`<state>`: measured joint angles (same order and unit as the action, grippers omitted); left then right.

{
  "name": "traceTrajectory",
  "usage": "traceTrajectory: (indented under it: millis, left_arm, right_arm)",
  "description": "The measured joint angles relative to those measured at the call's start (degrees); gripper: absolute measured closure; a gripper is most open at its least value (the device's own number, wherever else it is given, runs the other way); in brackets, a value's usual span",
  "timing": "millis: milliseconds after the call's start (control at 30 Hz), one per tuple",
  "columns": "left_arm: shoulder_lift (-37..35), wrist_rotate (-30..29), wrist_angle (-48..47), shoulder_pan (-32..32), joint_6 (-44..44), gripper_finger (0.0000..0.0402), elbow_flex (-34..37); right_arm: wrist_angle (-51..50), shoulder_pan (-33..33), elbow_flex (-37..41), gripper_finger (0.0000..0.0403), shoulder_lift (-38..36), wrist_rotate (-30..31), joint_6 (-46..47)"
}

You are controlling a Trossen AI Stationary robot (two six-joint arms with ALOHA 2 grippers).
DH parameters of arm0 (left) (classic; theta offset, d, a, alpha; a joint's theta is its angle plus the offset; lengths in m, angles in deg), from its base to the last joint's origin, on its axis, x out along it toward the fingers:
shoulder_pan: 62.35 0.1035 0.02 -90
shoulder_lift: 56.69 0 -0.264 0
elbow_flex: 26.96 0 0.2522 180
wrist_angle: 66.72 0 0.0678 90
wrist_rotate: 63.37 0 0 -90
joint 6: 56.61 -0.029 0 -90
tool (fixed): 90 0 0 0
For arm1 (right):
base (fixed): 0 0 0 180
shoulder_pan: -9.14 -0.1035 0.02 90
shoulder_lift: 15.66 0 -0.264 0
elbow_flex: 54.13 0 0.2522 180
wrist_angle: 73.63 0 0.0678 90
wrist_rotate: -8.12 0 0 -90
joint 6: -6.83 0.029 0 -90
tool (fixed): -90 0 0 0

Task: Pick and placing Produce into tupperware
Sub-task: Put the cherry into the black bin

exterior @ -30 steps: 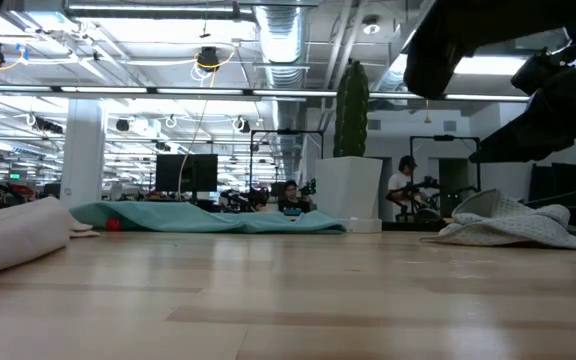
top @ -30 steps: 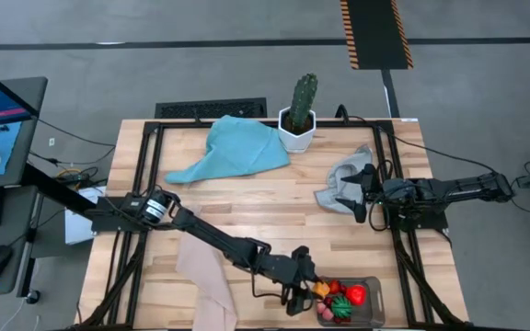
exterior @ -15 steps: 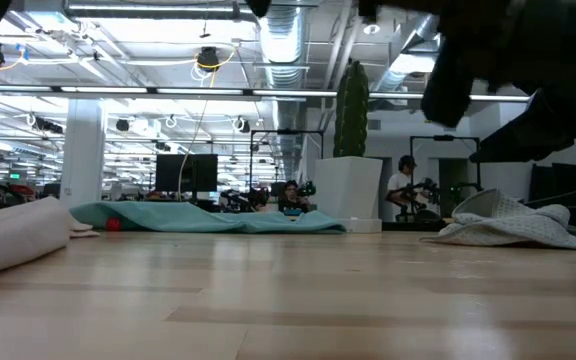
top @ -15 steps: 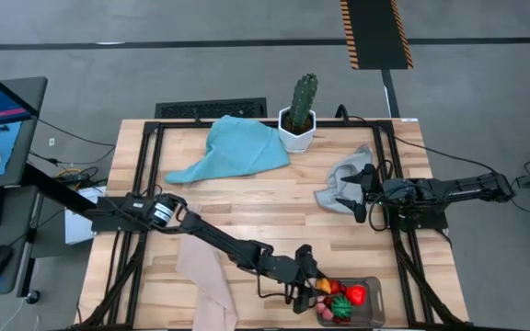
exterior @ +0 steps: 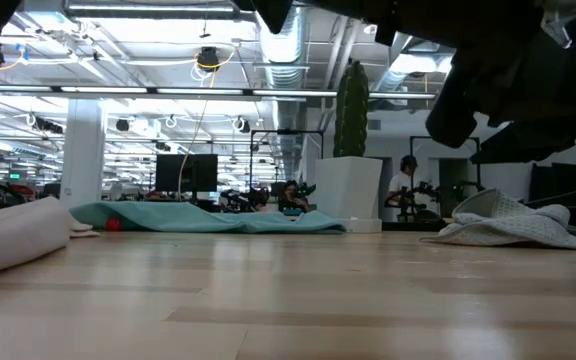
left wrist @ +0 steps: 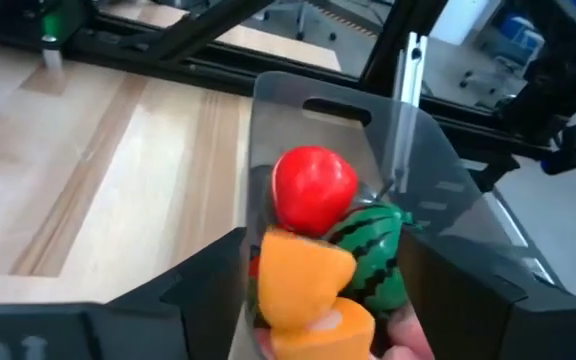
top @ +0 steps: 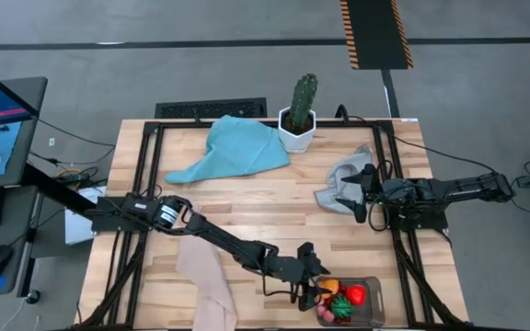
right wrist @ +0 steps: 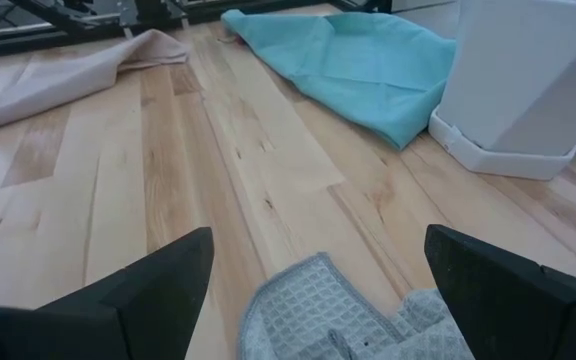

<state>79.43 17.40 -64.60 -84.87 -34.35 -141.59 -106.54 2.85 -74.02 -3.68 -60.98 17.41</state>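
Low in the frame's centre-right, my left gripper stands spread over the tupperware, an orange piece between its fingers atop the produce. I judge it could roll out. Farther up, the right gripper waits spread by a grey cloth.

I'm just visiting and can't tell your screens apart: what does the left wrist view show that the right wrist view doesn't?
Only the left wrist view shows the clear tub with toy produce in it: a red fruit, a green striped ball and an orange piece between the left arm's dark fingers.

Only the right wrist view shows the teal cloth, the beige cloth, the grey cloth and the white pot.

Both show the wooden table and each arm's own open fingers.
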Motion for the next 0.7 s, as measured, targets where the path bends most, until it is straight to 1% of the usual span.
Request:
traceTrajectory:
  millis: [100,200,333,400,433,467,533,567,633,700]
  left_arm:
    - [0.0,-0.1,-0.6,0.3,0.5,0.0146,0.0]
    - [-0.4,-1.4,-1.5,1.3,0.8,0.0145,0.0]
    - [-1.5,-4.6,-5.9,2.7,9.9,0.0161,0.0]
    - [-2.3,-4.1,-7.7,3.9,12.4,0.0174,0.0]
    - [-3.1,-2.1,-9.5,4.8,11.9,0.0182,0.0]
    - [-4.2,0.5,-11.2,5.7,9.2,0.0191,0.0]
    - [-6.7,5.6,-15.2,7.3,0.4,0.0212,0.0]
    - [-7.9,7.1,-17.0,7.9,-1.9,0.0222,0.0]
    - [-9.8,7.4,-19.1,9.0,-3.5,0.0245,-0.1]
    - [-11.9,5.7,-22.7,9.4,-3.8,0.0269,0.0]
  right_arm:
    - [0.0,0.0,0.0,0.0017,0.0,0.0,0.0]
    - [0.0,0.0,0.0,0.0017,0.0,0.0,0.0]
    - [0.0,0.0,0.0,0.0017,0.0,0.0,0.0]
    - [0.0,0.0,0.0,0.0017,0.0,0.0,0.0]
    - [0.0,0.0,0.0,0.0017,0.0,0.0,0.0]
    - [0.0,0.0,0.0,0.0017,0.0,0.0,0.0]
    - [0.0,0.0,0.0,0.0017,0.0,0.0,0.0]
    - [0.0,0.0,0.0,0.0017,0.0,0.0,0.0]
    - [0.0,0.0,0.0,0.0017,0.0,0.0,0.0]
    - [0.0,0.0,0.0,0.0017,0.0,0.0,0.0]
